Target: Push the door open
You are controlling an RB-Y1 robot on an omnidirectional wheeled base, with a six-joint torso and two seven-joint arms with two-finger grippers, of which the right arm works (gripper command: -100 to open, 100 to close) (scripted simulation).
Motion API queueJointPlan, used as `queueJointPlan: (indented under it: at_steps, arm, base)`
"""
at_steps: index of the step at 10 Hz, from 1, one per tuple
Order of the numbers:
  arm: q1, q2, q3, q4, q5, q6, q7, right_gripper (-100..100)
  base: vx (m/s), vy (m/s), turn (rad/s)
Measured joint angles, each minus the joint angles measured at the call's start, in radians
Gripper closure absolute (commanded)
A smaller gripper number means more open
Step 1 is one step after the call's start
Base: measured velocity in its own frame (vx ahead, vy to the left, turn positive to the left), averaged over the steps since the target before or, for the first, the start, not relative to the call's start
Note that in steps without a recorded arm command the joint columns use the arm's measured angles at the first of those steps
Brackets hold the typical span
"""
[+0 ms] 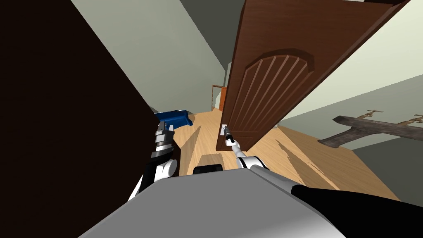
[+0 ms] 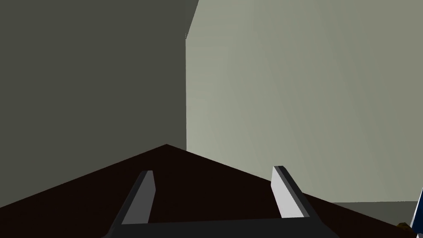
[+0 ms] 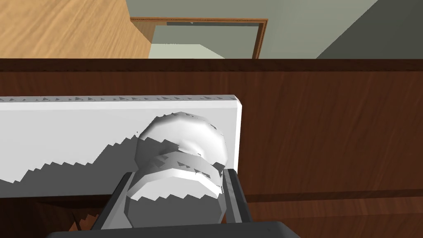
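Clamping the right gripper shut on the round white knob, stem pointing straight out of a white plate toward the gripper, near the free edge of the brown door. Door ajar, long axis running up the head view, wooden floor past its edge. Left gripper spread wide, holding nothing, beside a dark panel.

No text, label, brand, number or sign is legible on any surface.

The brown door is plain on its panelled face. The white plate behind the knob is blank, as is the knob itself, pressed between the jaws of the right gripper. The blue object beyond the left gripper appears unmarked, though it is too small to confirm.
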Motion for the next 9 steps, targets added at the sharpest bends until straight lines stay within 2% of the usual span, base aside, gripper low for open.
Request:
queueJointPlan:
  at_steps: [3, 6, 9]
  arm:
    - [0.003, -0.006, -0.019, 0.000, -0.005, -0.002, 0.008, 100]
    - [0.005, -0.009, -0.039, 0.014, -0.012, 0.001, 0.017, 100]
    - [0.019, -0.018, -0.058, -0.008, -0.020, 0.006, 0.021, 100]
  base:
    - [0.108, 0.059, -0.039]
    - [0.177, 0.049, -0.039]
    - [0.177, 0.046, -0.040]
